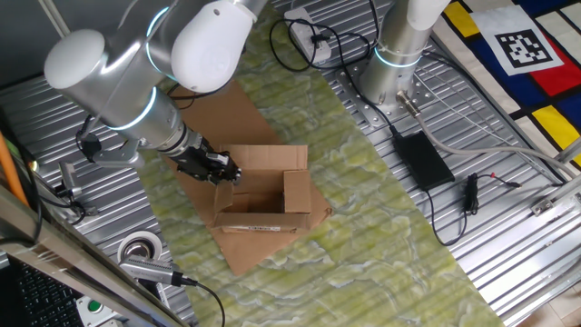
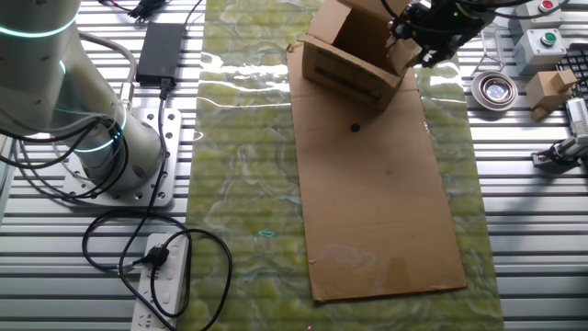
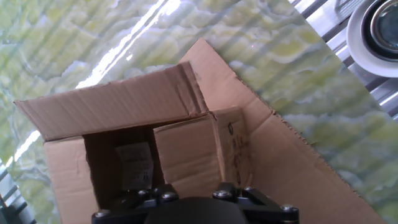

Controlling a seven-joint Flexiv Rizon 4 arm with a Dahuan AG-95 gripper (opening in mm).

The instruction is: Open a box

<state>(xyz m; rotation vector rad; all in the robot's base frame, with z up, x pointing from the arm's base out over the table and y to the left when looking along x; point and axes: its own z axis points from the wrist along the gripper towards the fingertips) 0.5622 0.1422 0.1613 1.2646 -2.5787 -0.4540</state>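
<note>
Gripper [image 1: 223, 170], its jaw state impossible to tell, sits at the rim of the box [image 1: 263, 195], flaps spread and inside exposed, on a cardboard sheet [image 2: 377, 202], with nested bowls farther off.

A large flat cardboard sheet [image 2: 381, 202] lies on green marbled cloth [image 2: 243, 184], nested bowls [image 2: 497, 88] nearby.

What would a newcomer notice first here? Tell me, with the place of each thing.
First, the small brown box standing open on the flat cardboard sheet, which lies on the green marbled mat. Next, the gripper at the box's rim, beside an upright flap. A stack of nested bowls lies on the metal table off the mat.
</note>
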